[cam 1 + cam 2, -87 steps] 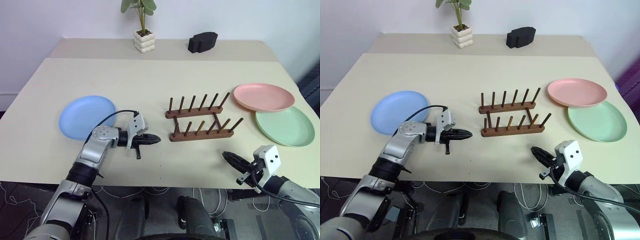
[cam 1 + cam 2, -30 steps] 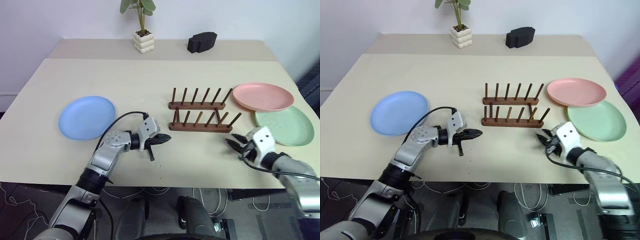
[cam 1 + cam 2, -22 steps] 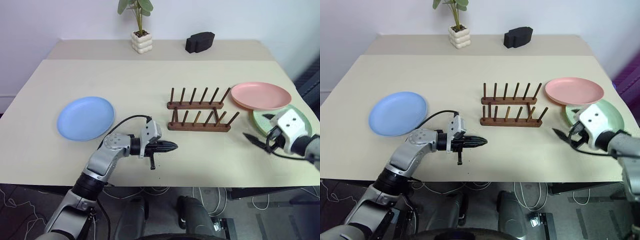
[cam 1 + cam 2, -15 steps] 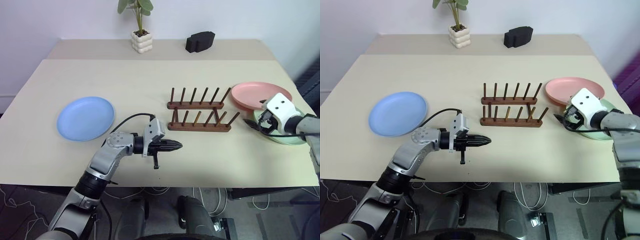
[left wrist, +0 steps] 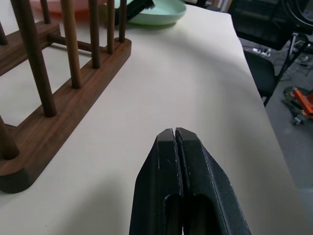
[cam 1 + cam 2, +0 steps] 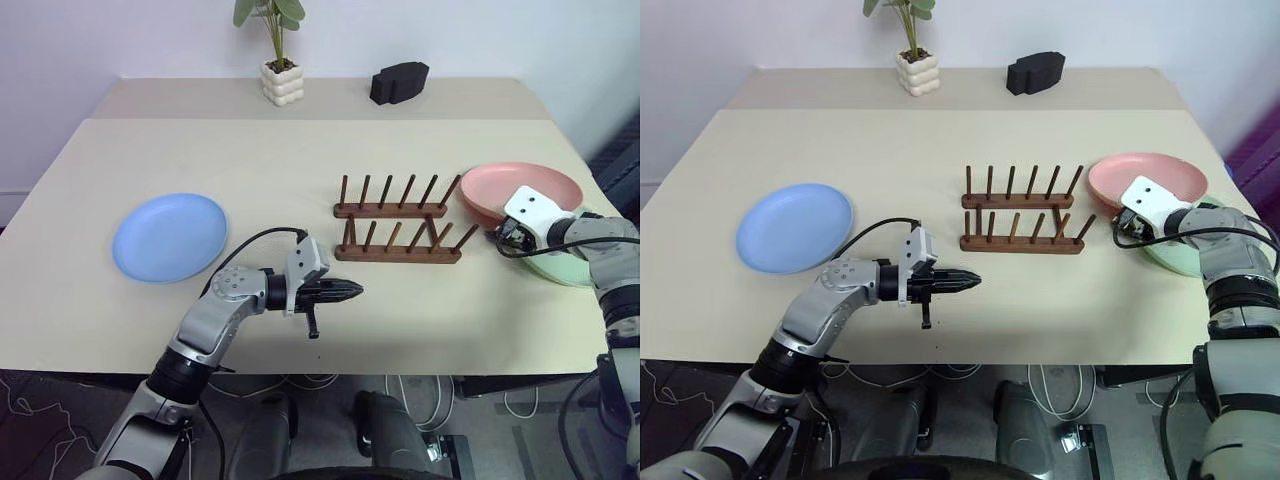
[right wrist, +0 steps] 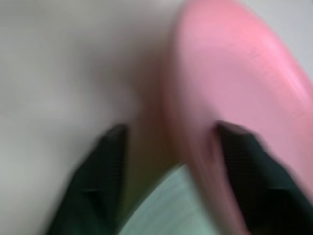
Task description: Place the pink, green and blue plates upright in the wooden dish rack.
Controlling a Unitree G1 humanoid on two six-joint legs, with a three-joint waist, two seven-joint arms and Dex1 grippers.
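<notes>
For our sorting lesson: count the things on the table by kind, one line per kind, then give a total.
Round plastic plates: 3, pink, green, blue
Dark brown wooden dish rack: 1
Potted green plant in a white pot: 1
Black block-shaped object: 1
Total: 6

My right gripper (image 6: 497, 236), earlier low at the table's near edge, now sits at the near rim of the pink plate (image 6: 520, 187) with its fingers straddling that rim, while my left gripper (image 6: 352, 291) stands nearer the wooden dish rack (image 6: 398, 225).
</notes>
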